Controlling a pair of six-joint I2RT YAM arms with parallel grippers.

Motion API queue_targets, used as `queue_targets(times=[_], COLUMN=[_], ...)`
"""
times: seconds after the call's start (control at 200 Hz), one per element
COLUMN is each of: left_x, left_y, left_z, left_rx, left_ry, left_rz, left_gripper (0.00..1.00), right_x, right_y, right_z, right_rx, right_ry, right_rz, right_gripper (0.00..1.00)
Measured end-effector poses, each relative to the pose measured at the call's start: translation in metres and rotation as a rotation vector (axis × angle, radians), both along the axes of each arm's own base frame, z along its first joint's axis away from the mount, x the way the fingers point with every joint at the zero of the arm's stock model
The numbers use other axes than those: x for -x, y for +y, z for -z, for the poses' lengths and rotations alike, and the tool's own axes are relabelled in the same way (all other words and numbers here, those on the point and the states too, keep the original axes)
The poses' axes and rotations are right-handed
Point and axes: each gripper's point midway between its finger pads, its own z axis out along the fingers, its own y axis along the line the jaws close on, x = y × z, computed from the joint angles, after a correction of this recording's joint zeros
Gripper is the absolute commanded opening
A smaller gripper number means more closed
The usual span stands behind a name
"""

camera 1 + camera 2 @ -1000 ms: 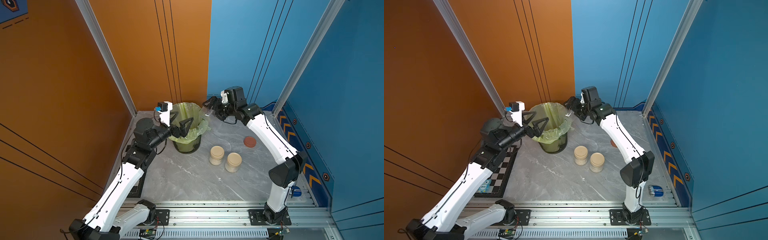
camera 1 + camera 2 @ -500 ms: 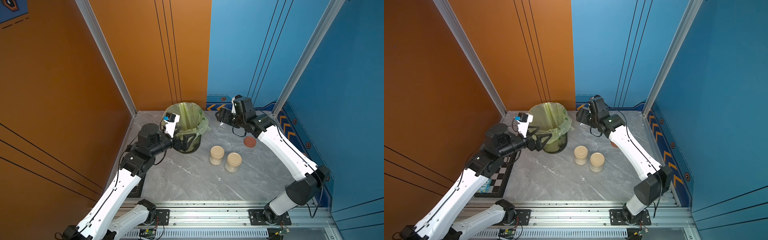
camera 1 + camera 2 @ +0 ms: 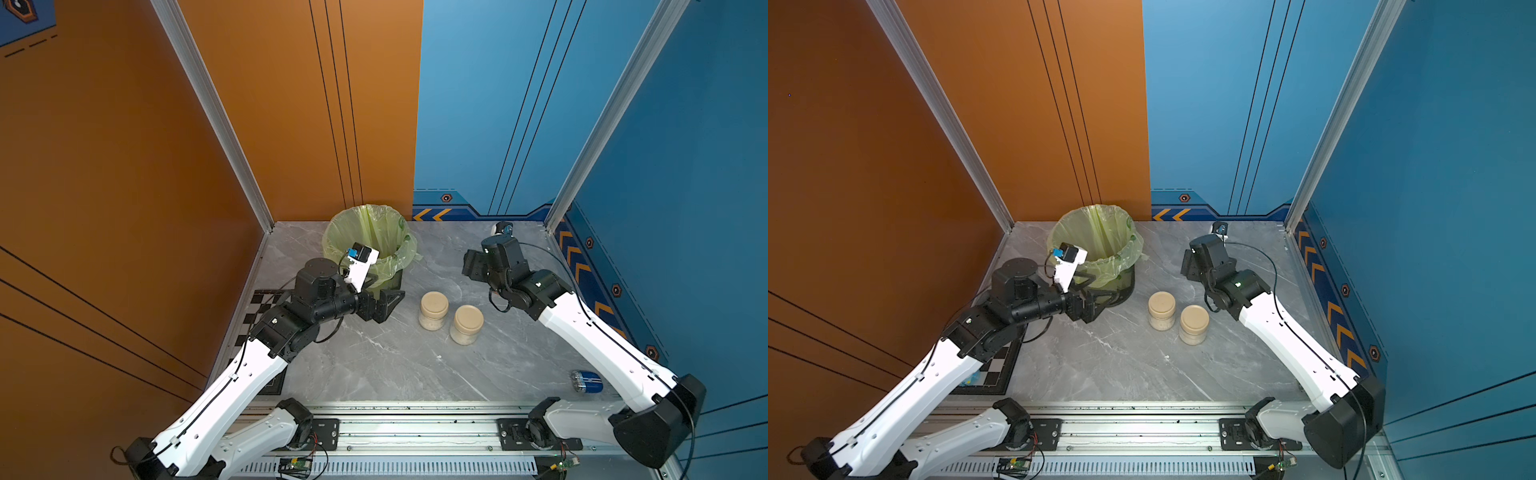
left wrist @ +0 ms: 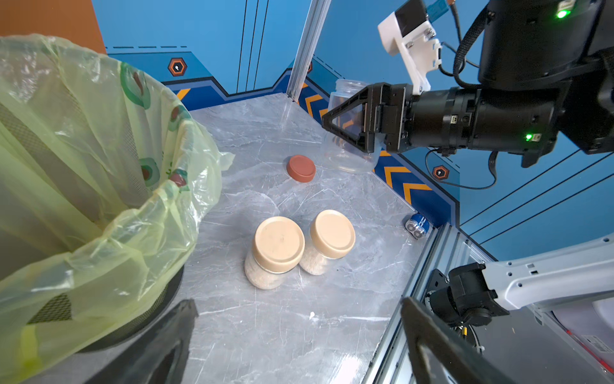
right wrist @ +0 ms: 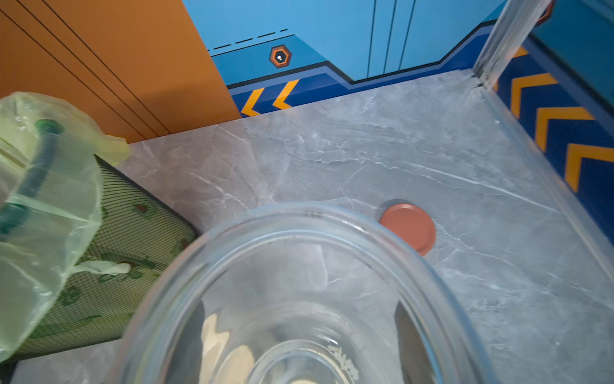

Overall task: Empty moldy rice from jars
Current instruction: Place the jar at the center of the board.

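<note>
Two arms shared the grey table (image 3: 374, 374). Farthest left, the left gripper (image 3: 392, 307) hung high with its jaws spread wide and nothing between them, its fingers pointing roughly level toward the table's middle. Just behind it stood the dark bin (image 3: 392, 281), lined with a green bag (image 3: 374, 232).

Next to the right, near mid-table, the first full jar (image 3: 433, 309) and the second full jar (image 3: 467, 324) stood upright and close side by side, each under a beige lid, with pale rice (image 4: 262, 276) showing through the glass. Whether the two touched could not be told.

Beyond them, the reddish-brown lid (image 4: 301, 168) lay flat on the table on its own. In both top views the right arm hid it.

Further right, the right gripper (image 4: 335, 124) was clamped across the body of the empty jar (image 4: 352, 158), held clear of the table, mouth up and roughly upright, with no rice seen inside. A small blue object (image 3: 586, 382) lay at the right front edge.

The coming move probably turned on this. The full jars lay directly rightward of the free left gripper, in line with its fingers, and their long axes were vertical, so a level side grasp looked right. The left arm was nearer and unburdened. The right one would first have to set its jar down.
</note>
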Motion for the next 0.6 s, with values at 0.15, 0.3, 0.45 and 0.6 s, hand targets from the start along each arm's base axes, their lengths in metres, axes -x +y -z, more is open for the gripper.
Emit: queue_targets(times=[0.15,0.3,0.45,0.6], left_x=[0.003,0.002,-0.001,-0.002], left_y=[-0.006,-0.007,-0.007,-0.008], left_z=[0.008,0.012,0.016,0.02], left_rx=[-0.017,-0.026,-0.035,-0.045], left_ry=[0.02,0.027,0.032,0.041], left_rz=[0.018,0.015,0.007,0.003], left_gripper=[0.98,0.98,0.98,0.98], right_x=[0.014,0.026,0.031,0.036], right_y=[-0.026,-0.048,-0.062,-0.074], right_z=[0.012,0.029,0.051,0.074], right_rx=[0.082,0.151,0.218,0.251], right_ry=[-0.029,-0.047,-0.035,-0.012], right_rz=[0.063,0.118,0.167,0.21], right_gripper=[0.0,0.0,0.0,0.0])
